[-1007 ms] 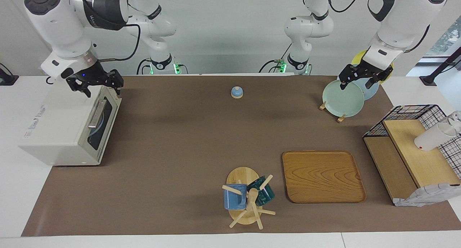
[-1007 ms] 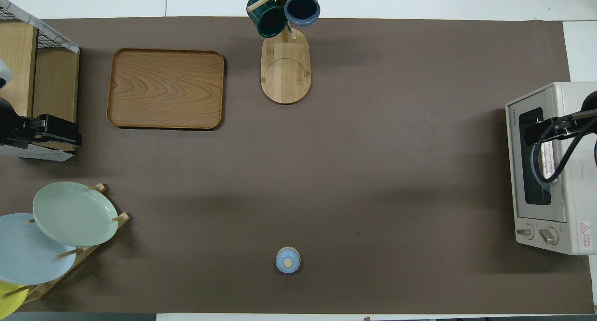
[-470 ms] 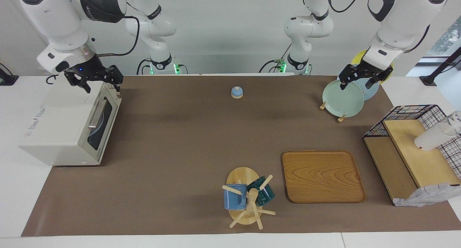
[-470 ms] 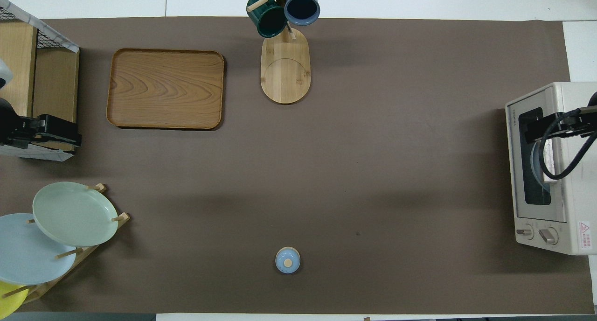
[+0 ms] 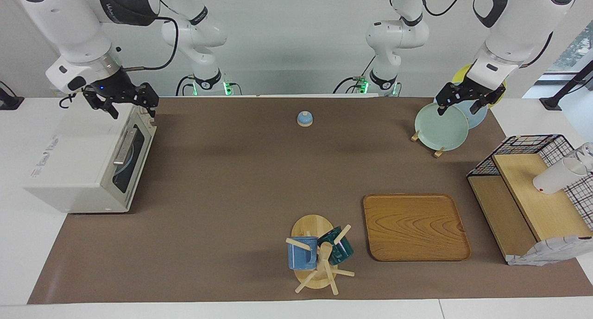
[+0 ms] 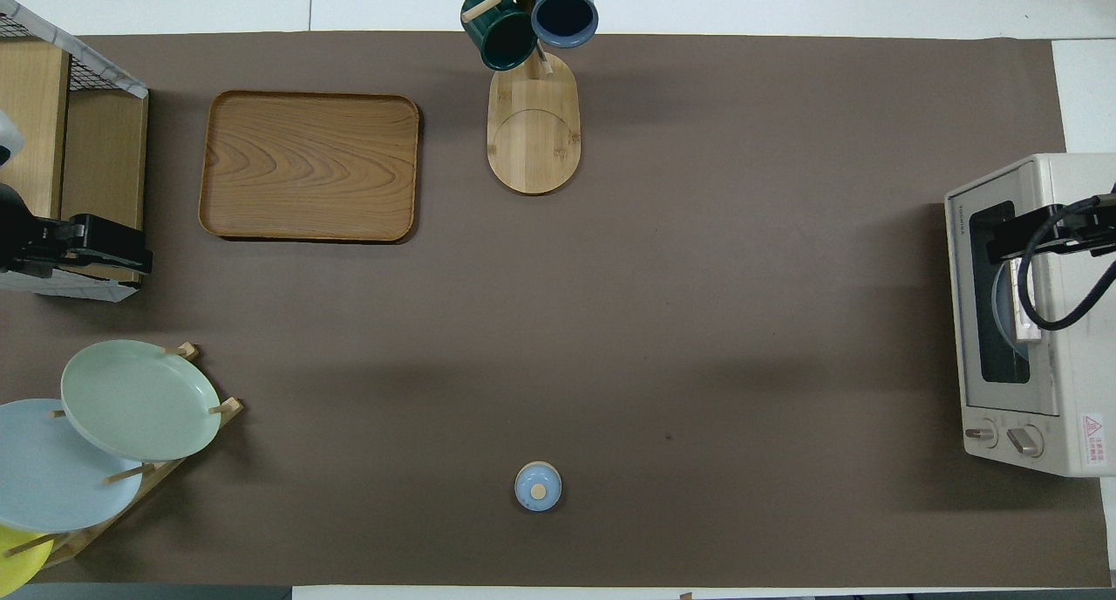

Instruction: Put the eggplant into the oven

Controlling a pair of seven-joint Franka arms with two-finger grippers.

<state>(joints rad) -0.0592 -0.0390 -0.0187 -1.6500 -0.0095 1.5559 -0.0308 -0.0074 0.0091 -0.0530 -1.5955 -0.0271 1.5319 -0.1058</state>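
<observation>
- Currently no eggplant in sight in either view: not on the table, not in either gripper. I can't tell whether it's inside the oven (image 5: 74,161).
- Oven sits at the right arm's end of the table, toward the edge nearer the robots. Its door (image 5: 132,156) is shut. Only a pale round shape shows through the glass.
- Right gripper (image 5: 121,103) hangs over the oven's top corner nearest the robots, fingers spread wide, holding nothing.
- Left gripper (image 5: 463,103) waits beside the plate rack (image 5: 440,126) at the left arm's end, fingers wide apart, empty.
- Handling, my guess: an eggplant is light and firm but has smooth, slick skin. It rolls, and it bruises if pinched hard.
- I'd take it across the thick middle with moderate squeeze. I'd avoid the stem end, which is too thin and would swing.
- If it's already inside, I judge the task done. Otherwise the handle (image 5: 124,146) gets pulled first.
</observation>
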